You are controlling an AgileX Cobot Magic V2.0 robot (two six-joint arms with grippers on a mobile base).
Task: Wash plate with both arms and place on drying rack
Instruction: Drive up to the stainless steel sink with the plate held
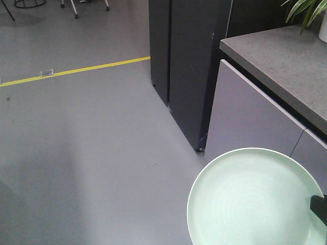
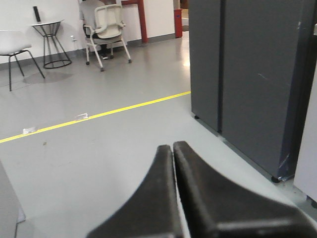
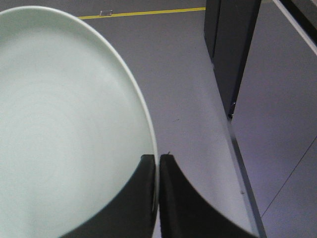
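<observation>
left gripper (image 2: 172,147) pressed together, empty. plate (image 1: 255,199) held in air over floor (image 1: 92,153) at 5 o'clock in front view, right gripper (image 3: 158,157) pinching its rim at 3 o'clock. we read this as carry step; next we need left gripper spread to share hold

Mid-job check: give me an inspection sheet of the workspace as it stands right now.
Surface: grey countertop at right, potted plant at its far corner.
Job's things: mint-green plate held in mid-air beside the counter front; drying rack not in view.
Clutter: nothing seen.
End effectors: right end effector shut on the plate's rim; left end effector shut, empty.
Cables: nothing seen.
Surroundings: grey floor, yellow tape line, dark cabinet, office chair.
</observation>
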